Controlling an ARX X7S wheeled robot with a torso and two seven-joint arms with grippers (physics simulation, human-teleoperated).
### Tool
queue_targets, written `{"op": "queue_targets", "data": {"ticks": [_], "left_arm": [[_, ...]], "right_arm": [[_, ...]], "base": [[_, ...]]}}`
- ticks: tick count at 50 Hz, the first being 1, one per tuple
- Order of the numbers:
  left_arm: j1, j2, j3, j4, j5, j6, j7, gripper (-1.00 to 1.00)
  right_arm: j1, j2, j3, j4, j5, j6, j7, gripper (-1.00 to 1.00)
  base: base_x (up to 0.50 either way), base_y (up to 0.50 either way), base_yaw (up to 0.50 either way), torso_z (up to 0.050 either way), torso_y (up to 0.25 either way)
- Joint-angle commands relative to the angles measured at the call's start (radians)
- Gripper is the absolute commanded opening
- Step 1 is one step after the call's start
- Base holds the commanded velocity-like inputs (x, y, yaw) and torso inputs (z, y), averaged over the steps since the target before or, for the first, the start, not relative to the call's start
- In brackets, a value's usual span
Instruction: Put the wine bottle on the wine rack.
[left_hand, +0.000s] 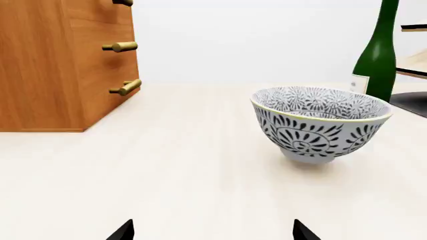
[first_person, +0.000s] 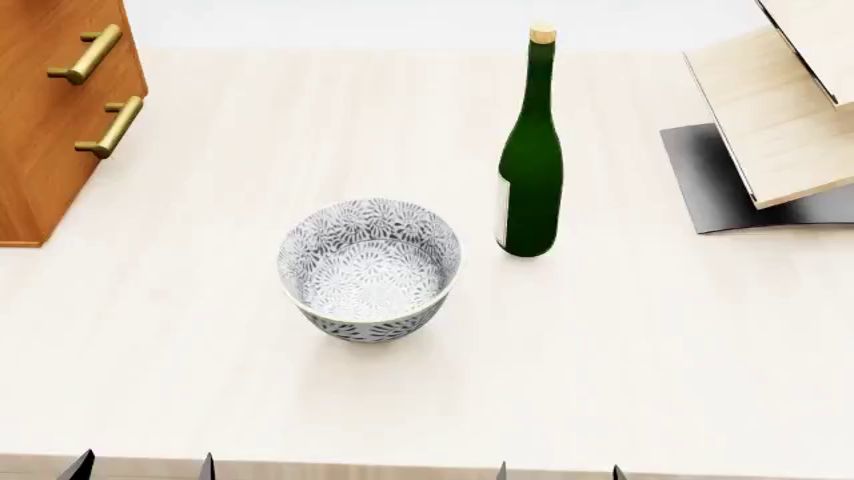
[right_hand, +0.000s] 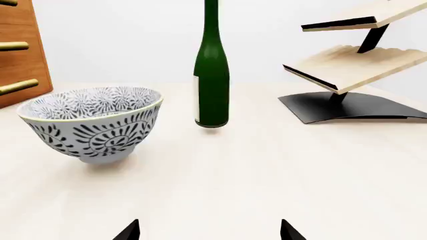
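Bowl (first_person: 370, 268) sits empty, bottle (first_person: 530, 150) upright beside it, rack (first_person: 785, 120) bare; both grippers (left_hand: 212, 231) (right_hand: 209, 230) spread open, holding nothing.

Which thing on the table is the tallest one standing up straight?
The wine bottle. It is dark green with a long neck and a cork top, standing upright. The patterned bowl beside it is low and round.

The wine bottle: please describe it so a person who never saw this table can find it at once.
On the pale table, look between the patterned bowl and the wine rack. The wine bottle stands upright there, the only tall, slim, dark green thing, with a tan cork.
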Motion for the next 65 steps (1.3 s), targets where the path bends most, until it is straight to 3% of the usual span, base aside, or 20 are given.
{"op": "queue_targets", "data": {"ticks": [1, 18, 36, 48, 65], "left_arm": [[-0.001, -0.024, 0.028, -0.003, -0.024, 0.003, -0.028, 1.00], [0.024, -0.065, 0.066, 0.101, -0.066, -0.026, -0.074, 1.00], [0.153, -0.114, 0.075, 0.571, -0.083, -0.100, -0.122, 1.00], [0.228, -0.142, 0.093, 0.788, -0.028, -0.069, -0.158, 1.00], [0.263, -0.163, 0.106, 0.811, -0.004, 0.033, -0.184, 1.00]], "right_arm": [[0.000, 0.013, -0.016, 0.002, 0.013, -0.001, 0.016, 1.00], [-0.036, 0.060, -0.060, -0.142, 0.062, 0.031, 0.076, 1.00], [-0.175, 0.112, -0.075, -0.606, 0.071, 0.081, 0.123, 1.00], [-0.255, 0.135, -0.094, -0.782, 0.044, -0.002, 0.147, 1.00], [-0.295, 0.151, -0.106, -0.793, 0.018, -0.165, 0.172, 1.00]], "base": [[0.00, 0.00, 0.00, 0.000, 0.000], [0.00, 0.00, 0.00, 0.000, 0.000], [0.00, 0.00, 0.00, 0.000, 0.000], [0.00, 0.00, 0.00, 0.000, 0.000], [0.00, 0.00, 0.00, 0.000, 0.000]]}}
